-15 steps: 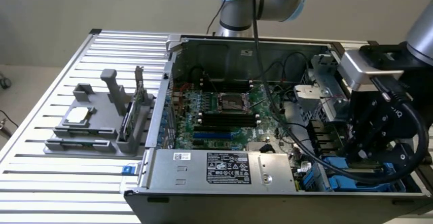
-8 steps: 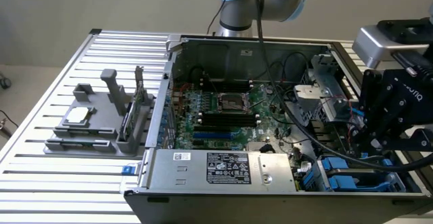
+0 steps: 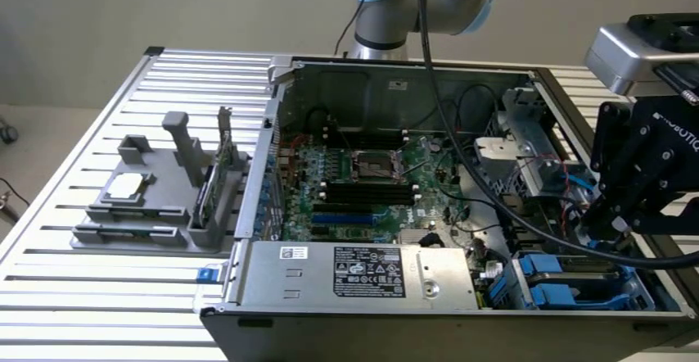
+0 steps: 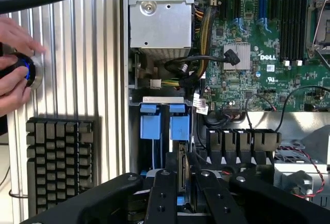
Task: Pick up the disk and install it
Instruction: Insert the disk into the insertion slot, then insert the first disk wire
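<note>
The end effector (image 4: 181, 175) is pointed down into the computer case (image 3: 437, 337) at the exterior view's lower right. Its fingers are clamped on the disk (image 4: 182, 164), which is held on edge at the drive bay, near two blue carrier tabs (image 4: 150, 126). The motherboard (image 3: 361, 182) lies beyond.

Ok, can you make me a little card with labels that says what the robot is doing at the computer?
Place: open computer case on a slatted metal table
Robot: gripper at the drive bay, shut on something thin
Held: looks like the disk, edge-on, with a bit of blue frame showing
Bay: two blue tabs side by side
Person: a hand on a round knob lit blue
</note>
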### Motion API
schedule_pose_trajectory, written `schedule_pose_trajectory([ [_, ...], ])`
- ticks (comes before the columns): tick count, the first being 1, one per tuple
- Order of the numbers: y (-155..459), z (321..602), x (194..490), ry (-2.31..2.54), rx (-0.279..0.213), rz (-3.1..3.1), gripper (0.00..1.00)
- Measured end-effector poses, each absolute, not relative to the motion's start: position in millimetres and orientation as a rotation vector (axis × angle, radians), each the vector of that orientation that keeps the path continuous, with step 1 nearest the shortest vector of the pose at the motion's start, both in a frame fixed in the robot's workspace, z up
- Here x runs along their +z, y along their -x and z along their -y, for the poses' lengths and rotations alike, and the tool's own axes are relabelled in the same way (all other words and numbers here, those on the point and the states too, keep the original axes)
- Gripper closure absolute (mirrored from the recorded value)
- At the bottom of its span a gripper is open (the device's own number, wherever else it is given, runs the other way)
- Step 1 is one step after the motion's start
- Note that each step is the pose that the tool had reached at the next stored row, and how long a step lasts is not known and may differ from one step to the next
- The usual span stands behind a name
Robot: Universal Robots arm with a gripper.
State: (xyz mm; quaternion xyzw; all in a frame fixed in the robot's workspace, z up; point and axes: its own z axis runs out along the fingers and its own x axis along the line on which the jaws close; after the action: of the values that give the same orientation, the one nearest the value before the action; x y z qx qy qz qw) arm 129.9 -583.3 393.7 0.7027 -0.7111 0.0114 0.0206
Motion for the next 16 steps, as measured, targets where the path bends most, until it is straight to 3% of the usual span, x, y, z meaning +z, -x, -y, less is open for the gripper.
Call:
schedule_pose_trajectory([
  [16,-129.9,583.3,393.7,-2.179,0.035,2.205,0.78],
])
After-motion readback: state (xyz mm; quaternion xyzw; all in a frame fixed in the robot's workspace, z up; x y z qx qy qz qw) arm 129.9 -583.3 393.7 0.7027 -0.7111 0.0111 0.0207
